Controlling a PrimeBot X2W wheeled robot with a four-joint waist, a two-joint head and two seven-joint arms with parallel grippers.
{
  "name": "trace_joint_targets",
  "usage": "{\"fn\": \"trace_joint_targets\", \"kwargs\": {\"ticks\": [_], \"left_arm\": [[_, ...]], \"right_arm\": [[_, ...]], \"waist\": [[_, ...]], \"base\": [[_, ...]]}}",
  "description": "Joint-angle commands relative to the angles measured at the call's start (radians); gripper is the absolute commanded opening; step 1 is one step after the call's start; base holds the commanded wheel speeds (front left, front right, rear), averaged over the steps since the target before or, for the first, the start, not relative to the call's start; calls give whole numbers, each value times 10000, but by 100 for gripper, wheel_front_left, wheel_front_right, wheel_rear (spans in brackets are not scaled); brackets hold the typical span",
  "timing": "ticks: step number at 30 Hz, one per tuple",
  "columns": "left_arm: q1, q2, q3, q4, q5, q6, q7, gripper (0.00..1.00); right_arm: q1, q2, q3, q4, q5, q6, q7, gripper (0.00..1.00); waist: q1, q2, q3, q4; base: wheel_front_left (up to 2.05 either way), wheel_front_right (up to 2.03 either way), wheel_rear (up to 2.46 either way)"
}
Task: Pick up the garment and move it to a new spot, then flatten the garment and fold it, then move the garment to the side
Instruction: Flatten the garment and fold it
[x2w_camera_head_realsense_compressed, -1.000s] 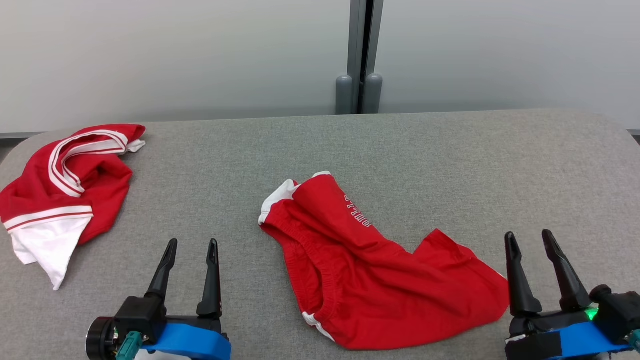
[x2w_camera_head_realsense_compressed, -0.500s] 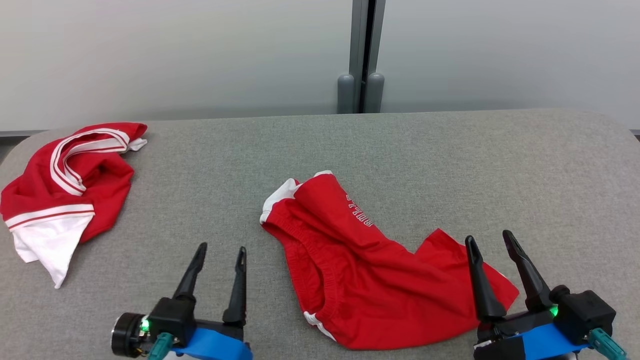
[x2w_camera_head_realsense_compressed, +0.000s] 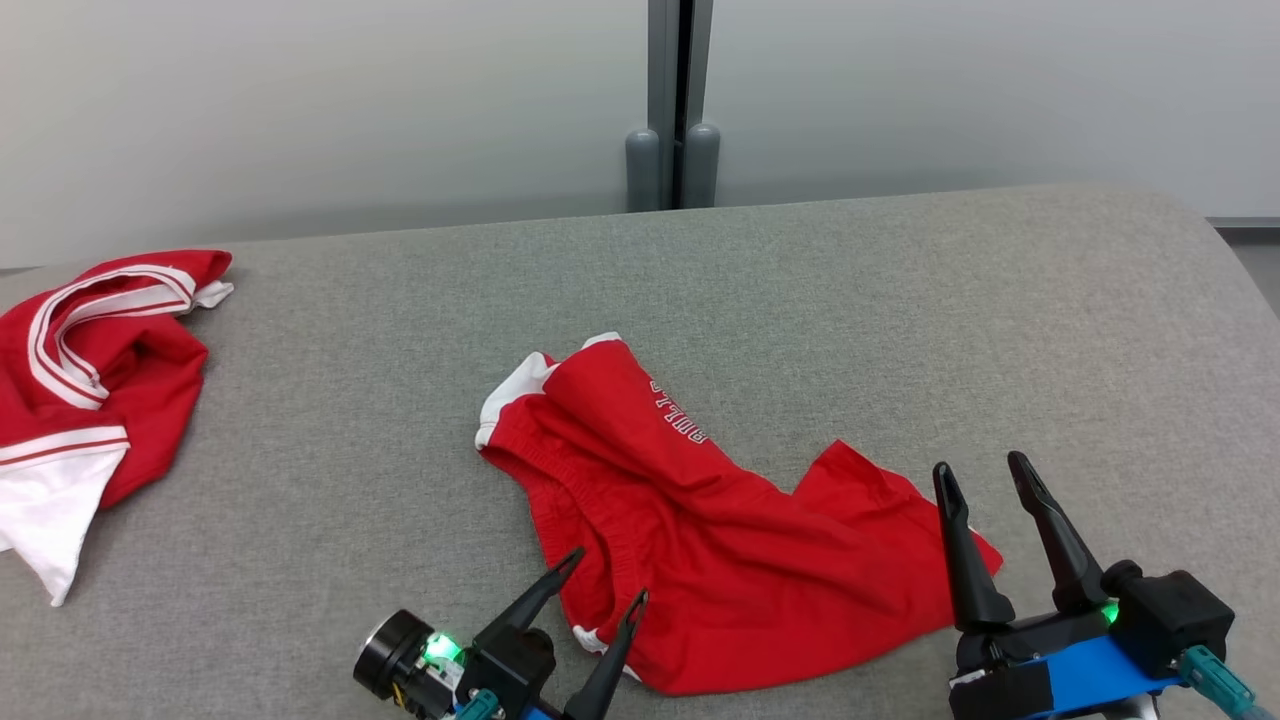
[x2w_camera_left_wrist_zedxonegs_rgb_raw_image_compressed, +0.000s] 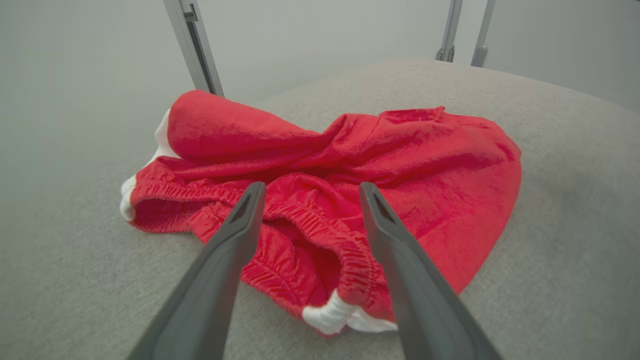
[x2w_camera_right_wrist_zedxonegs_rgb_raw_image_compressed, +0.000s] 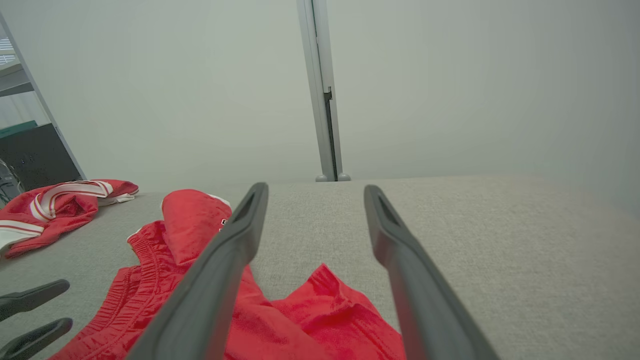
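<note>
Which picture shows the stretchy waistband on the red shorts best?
The left wrist view: the waistband is close up in the middle, gathers clear. The head view shows it smaller; the right wrist view catches part of it, low at the left.

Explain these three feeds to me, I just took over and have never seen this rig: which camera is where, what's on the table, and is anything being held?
The wide picture comes from the robot's head, looking down at a grey padded table. The other two come from cameras on each wrist, looking along that arm's two dark fingers. On the table lie crumpled red shorts in the middle and a second red-and-white garment at the far left. The left gripper is open, its fingers pointing at the shorts' elastic waistband; the right gripper is open by the shorts' right corner. Neither holds anything.
</note>
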Motion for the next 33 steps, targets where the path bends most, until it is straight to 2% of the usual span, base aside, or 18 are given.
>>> {"fn": "trace_joint_targets", "kwargs": {"ticks": [1, 6, 12, 13, 15, 16, 21, 25, 33], "left_arm": [[-165, 205, -313, 182, -156, 2, -14, 100], [-400, 676, -1307, 805, -744, 1, 127, 100], [-665, 717, -2111, 1505, -1342, 0, 444, 100], [-717, 689, -2216, 1613, -1425, 0, 507, 78], [-851, 669, -2362, 1823, -1571, -1, 547, 3], [-899, 648, -2407, 1905, -1657, -1, 543, 0], [-1133, 498, -2185, 2074, -2079, 15, 269, 0], [-1190, 529, -1743, 1869, -2332, 215, 87, 0], [-641, 1128, -940, 1342, -2690, 540, -15, 0]], "right_arm": [[-39, -47, -55, 2, 21, 5, -38, 100], [-105, -49, -66, -4, 86, 5, -37, 100], [-171, -16, -61, 7, 131, 5, -37, 100], [-172, -12, -89, 7, 142, 5, -37, 100], [-158, -4, -120, 13, 165, 5, -37, 100], [-150, -3, -141, 13, 168, 5, -39, 100], [17, 6, -272, -10, 202, 5, -37, 100], [105, -36, -358, 71, 255, 5, -37, 100], [181, -155, -540, 404, 315, 5, -38, 100]], "waist": [[0, 0, 49, -53], [0, 0, 240, -262], [0, 0, 382, -502], [0, 0, 389, -520], [0, 0, 394, -552], [0, 0, 388, -556], [0, 0, 307, -350], [0, 0, 186, 23], [0, 0, 6, 854]], "base": [[0, 0, 0], [0, 0, 0], [0, 0, 0], [0, 0, 0], [0, 0, 0], [0, 0, 0], [0, 0, 0], [0, 0, 0], [0, 0, 0]]}}
